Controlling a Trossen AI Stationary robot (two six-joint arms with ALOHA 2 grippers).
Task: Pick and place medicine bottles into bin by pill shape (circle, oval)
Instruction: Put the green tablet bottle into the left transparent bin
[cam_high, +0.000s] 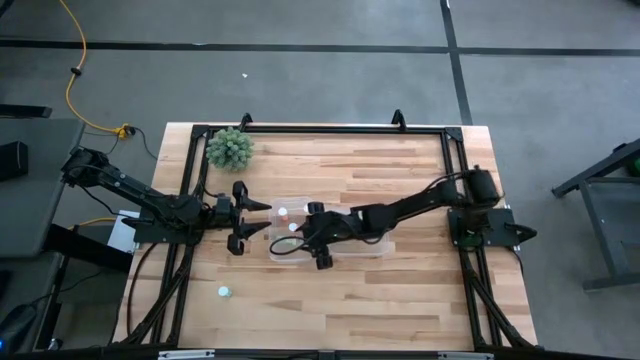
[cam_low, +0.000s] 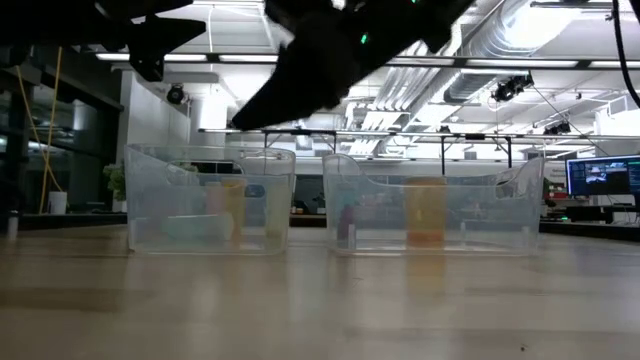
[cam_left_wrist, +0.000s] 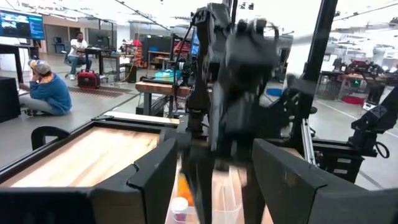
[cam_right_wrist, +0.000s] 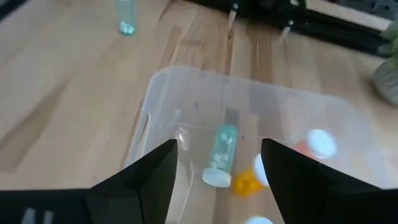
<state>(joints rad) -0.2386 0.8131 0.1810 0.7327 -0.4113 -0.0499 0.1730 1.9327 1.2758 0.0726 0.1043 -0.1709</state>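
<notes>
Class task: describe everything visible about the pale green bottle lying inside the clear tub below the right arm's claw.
The pale greenish-clear plastic medicine bottle is a small cylinder with a round white cap at one end. It lies on its side on the floor of the clear plastic tub, with small white pills visible through its wall. An orange bottle lies right by its cap. The open right claw hangs above, holding nothing.

Two matte black six-joint arms of slim tubular links and bulkier rounded joints show at centre frame. The left gripper (cam_high: 244, 216) and right gripper (cam_high: 317, 236) each carry two flat, blocky dark fingers (cam_right_wrist: 147, 176). Black cabling loops by the right arm's base.
</notes>
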